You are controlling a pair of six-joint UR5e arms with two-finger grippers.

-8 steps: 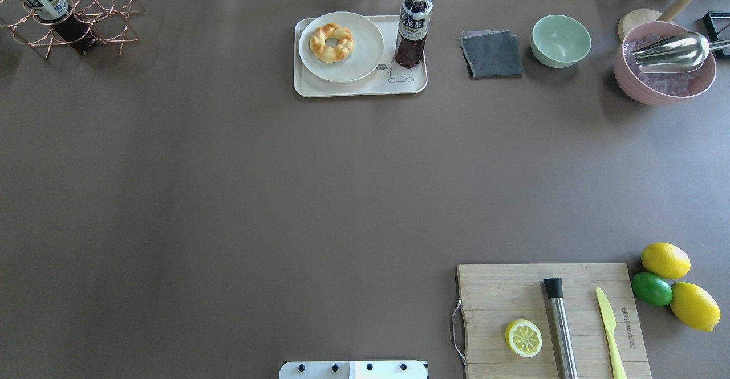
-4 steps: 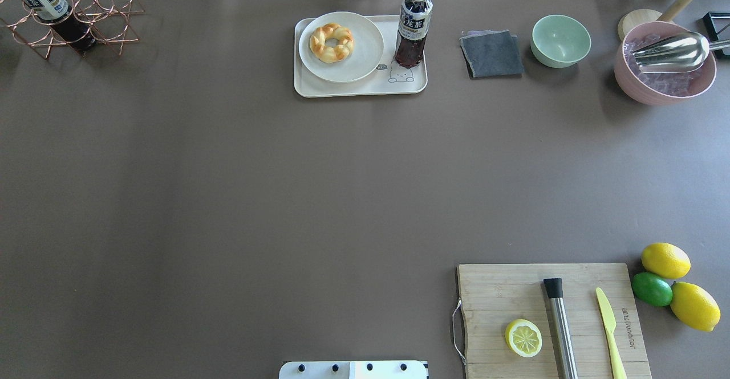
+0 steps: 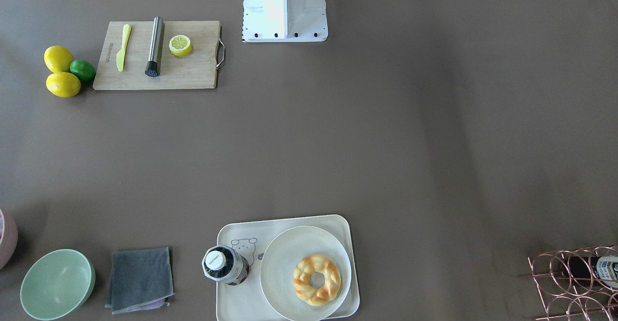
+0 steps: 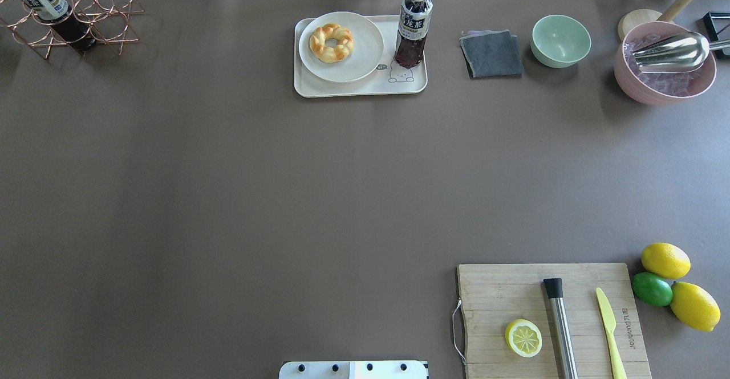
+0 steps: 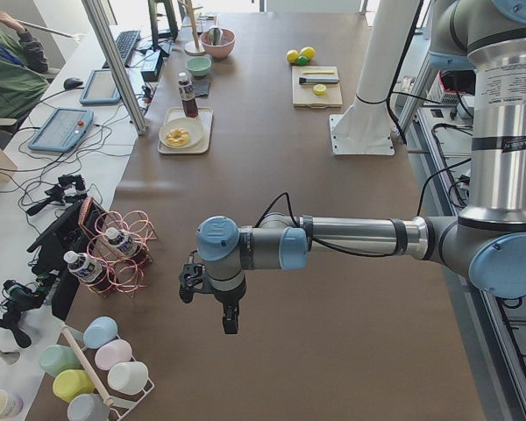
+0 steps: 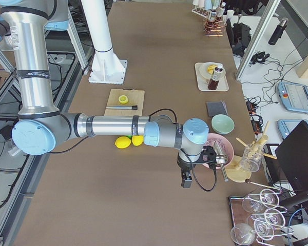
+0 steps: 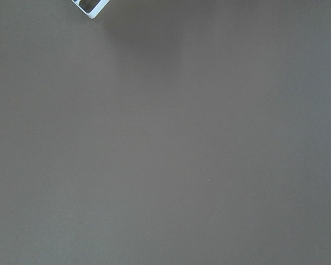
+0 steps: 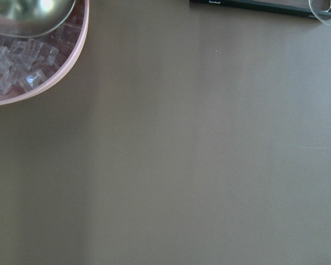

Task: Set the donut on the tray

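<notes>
Grippers come first, nearest in the side views: your left gripper (image 5: 231, 322) hangs low over bare table at one end and your right gripper (image 6: 186, 181) at the other. You cannot tell whether either is spread or pressed together (nothing shows beneath them). Farther off, at top centre of the overhead frame, the donut (image 4: 331, 42) lies on the round plate (image 4: 365, 60), which rests on the tray (image 4: 365, 89), so I judge the placing done. Around you: the cutting board (image 4: 496, 299) with a lemon half (image 4: 523, 338) at lower right, well apart. At the top, a bottle (image 4: 413, 31) stands on the tray just right of the plate. Nothing crowds the donut.
</notes>
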